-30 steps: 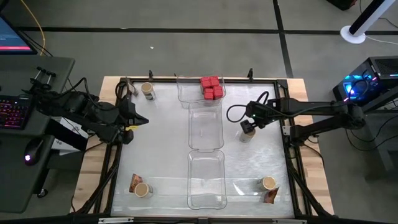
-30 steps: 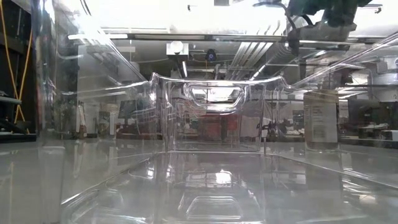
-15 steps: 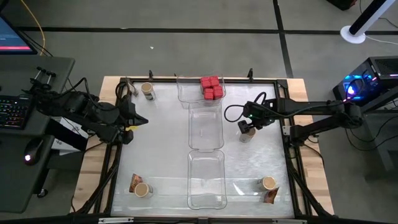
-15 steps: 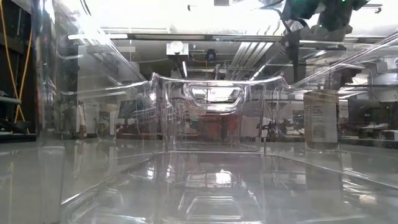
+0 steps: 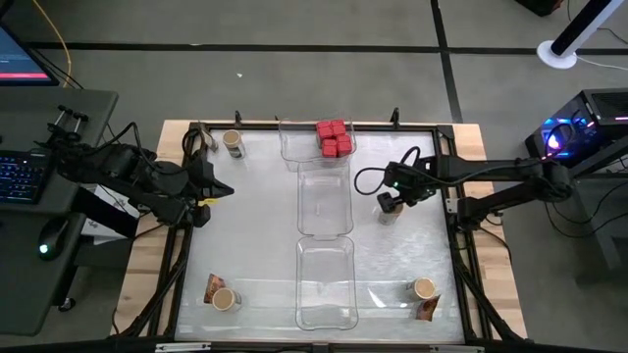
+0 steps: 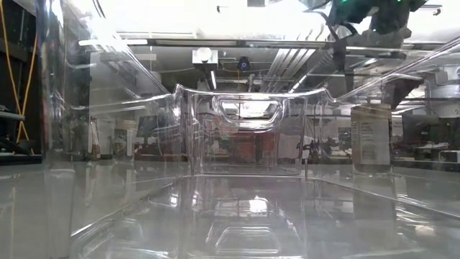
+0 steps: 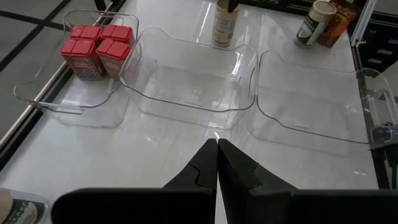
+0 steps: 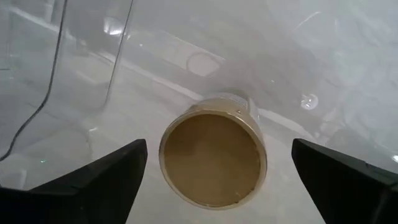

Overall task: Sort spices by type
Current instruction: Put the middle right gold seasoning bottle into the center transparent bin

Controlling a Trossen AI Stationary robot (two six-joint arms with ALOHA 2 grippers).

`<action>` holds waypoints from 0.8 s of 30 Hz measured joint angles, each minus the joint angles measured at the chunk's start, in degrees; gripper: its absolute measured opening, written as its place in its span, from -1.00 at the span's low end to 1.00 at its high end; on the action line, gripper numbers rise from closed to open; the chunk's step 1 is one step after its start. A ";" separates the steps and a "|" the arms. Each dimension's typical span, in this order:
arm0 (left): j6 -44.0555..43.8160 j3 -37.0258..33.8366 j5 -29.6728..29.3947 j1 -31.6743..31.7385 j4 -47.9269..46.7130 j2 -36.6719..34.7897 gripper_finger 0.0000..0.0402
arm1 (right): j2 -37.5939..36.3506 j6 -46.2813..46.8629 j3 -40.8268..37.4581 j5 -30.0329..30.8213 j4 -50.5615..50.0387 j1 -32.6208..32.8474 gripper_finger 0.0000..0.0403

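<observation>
Inspection of the right hand (image 5: 392, 201): I am holding it directly above a round jar (image 8: 213, 157), and over the last second I have been shifting it slightly sideways, first toward the middle tray (image 5: 325, 199) and then back, so that it is now sitting centred over the jar's tan top. Its fingers (image 8: 93, 176) are standing fully apart, one on each side of the jar, gripping nothing; they finished spreading within that second. I am judging this as alignment complete and the descent to grasp as the next step, not yet begun.

The jar is standing upright on the bench (image 5: 255, 235), straight below the right hand and just beside the middle tray. The four red containers (image 5: 333, 138) are already sitting together in the far tray (image 7: 68, 93), ahead and to the inner side of this hand. Three more jars are waiting unsorted: one (image 5: 232, 143) at the far corner near the left hand (image 5: 228, 190), one (image 5: 226, 299) at the near corner on the left side, one (image 5: 423, 289) nearer than the right hand on its own side. Brown-orange packets (image 5: 428, 310) are lying next to the two near jars.

The left hand is resting closed and empty at the bench edge.
</observation>
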 joint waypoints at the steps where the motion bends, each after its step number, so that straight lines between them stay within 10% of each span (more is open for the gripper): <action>1: 0.00 0.00 -0.02 0.00 0.01 0.00 -1.00 | 0.34 0.00 0.00 0.00 -0.04 0.00 0.97; 13: -0.54 0.00 -0.03 0.00 -0.02 -0.02 -1.00 | 9.36 -1.29 0.00 -1.47 1.04 0.00 0.92; 24: -0.56 0.00 -0.04 0.00 -0.02 0.00 -1.00 | 9.59 -1.23 0.08 -1.73 0.74 0.00 0.36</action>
